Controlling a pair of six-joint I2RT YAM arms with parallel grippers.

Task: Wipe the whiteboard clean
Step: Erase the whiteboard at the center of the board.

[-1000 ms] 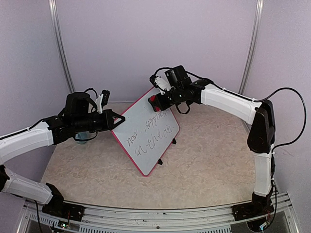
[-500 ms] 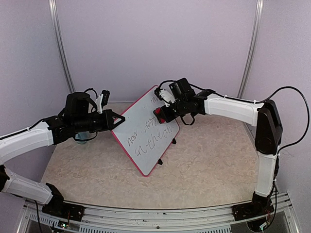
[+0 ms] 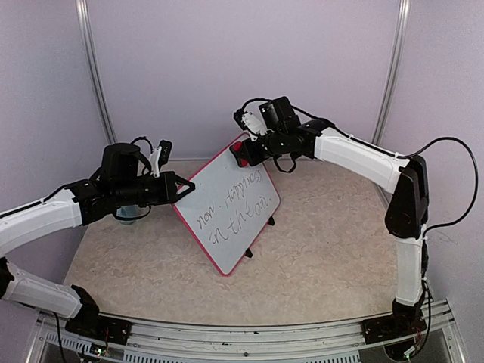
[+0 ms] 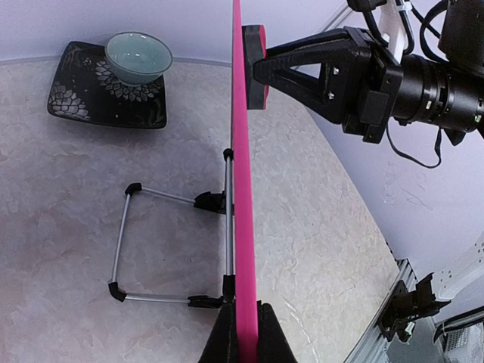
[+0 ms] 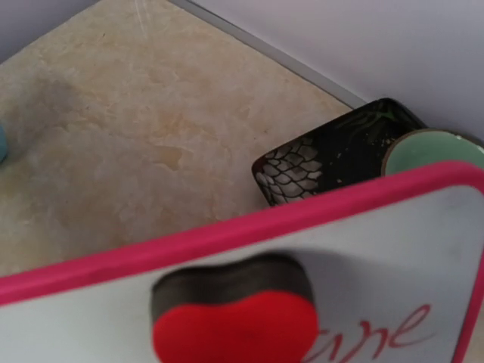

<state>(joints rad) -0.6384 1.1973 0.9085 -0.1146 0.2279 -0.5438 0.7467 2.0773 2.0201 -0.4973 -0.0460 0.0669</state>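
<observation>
Whiteboard: a pink-framed whiteboard (image 3: 231, 208) stands tilted back on a thin wire stand (image 4: 151, 249) near the middle of the marbled table (image 3: 325, 257), turned at an angle, its two small black feet resting on the tabletop

Writing: lines of handwriting run across the middle and lower part of the white face; the exact words are hard to make out from above

Left gripper: the left gripper (image 3: 185, 184) reaches in from the left with its jaws drawn tight on the board's left frame edge, one finger on each side; the left wrist view shows the pink rim rising straight up from between the fingers

Right gripper: the right gripper (image 4: 261, 68) comes in from behind the board's upper end with its jaws nearly together, clamped on a red heart-shaped eraser (image 5: 238, 325)

Eraser: its dark felt side lies flat against the white face at the board's top corner, just inside the pink frame and above the handwriting

Behind the board: a black patterned plate (image 4: 83, 102) sits at the far side of the table near the back wall, well apart from the stand, with a pale green bowl (image 4: 138, 57) standing on one corner of it
</observation>
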